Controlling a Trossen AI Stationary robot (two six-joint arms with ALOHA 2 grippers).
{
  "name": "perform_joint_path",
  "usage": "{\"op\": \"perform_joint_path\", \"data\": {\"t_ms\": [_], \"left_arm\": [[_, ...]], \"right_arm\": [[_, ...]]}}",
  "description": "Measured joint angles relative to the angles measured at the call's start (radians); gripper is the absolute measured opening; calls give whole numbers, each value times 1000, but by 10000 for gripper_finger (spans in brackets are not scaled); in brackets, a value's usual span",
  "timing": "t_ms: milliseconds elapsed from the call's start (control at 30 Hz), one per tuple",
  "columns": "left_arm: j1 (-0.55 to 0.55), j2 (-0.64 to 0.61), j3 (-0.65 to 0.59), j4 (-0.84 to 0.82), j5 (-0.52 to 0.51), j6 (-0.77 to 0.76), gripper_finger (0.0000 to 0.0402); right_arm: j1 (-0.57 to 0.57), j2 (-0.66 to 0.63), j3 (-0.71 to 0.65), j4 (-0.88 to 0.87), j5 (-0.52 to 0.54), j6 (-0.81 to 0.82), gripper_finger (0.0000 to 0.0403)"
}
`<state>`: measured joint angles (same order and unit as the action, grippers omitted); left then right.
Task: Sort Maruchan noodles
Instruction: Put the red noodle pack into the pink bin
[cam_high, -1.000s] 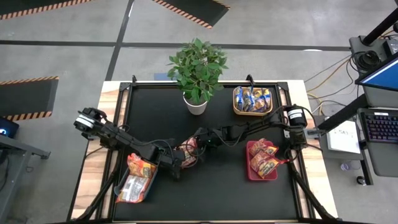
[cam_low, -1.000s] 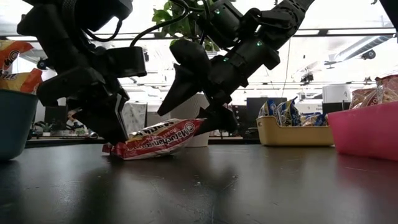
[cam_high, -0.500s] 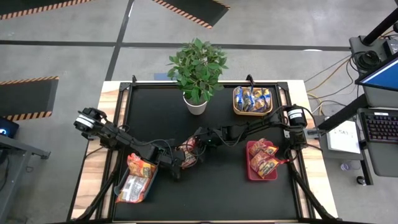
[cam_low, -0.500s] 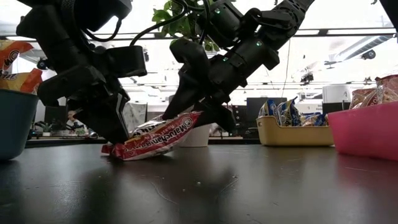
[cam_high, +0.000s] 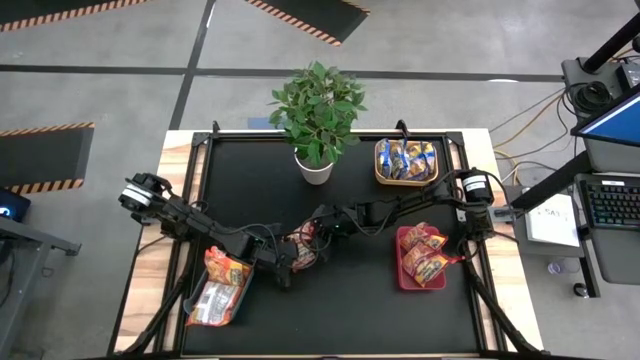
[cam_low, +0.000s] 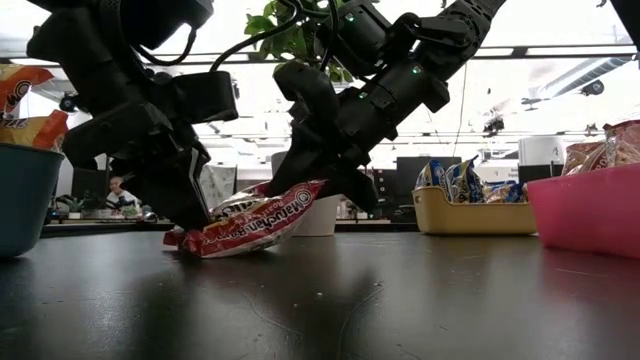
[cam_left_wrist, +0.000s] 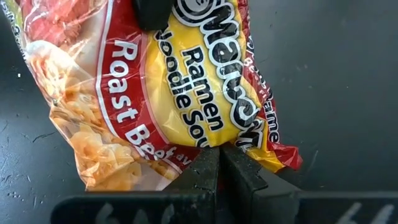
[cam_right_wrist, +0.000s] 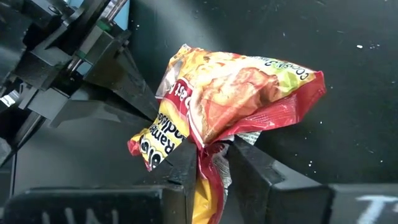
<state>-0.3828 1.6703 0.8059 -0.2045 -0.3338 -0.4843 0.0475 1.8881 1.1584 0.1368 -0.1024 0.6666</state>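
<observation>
Red-and-yellow crinkled ramen packet (cam_low: 250, 222), one end raised, pinched by left hand (cam_low: 188, 222) and right hand (cam_low: 322, 188)

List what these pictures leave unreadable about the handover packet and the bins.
- Roast Beef ramen packet: high view hides it under both arms.
- Right gripper: pinches the packet's edge.
- Left gripper: shut on the other edge.
- Bin at the left: bottom hidden by packets.
- Tan tray: packet print too small.
</observation>
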Motion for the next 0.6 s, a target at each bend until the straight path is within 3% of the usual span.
{"op": "perform_joint_path", "data": {"t_ms": [300, 600], "left_arm": [[0, 0, 0, 30, 0, -4, 2], [0, 0, 0, 39, 0, -4, 45]], "right_arm": [[0, 0, 0, 0, -1, 1, 75], [0, 0, -1, -1, 0, -4, 75]]}}
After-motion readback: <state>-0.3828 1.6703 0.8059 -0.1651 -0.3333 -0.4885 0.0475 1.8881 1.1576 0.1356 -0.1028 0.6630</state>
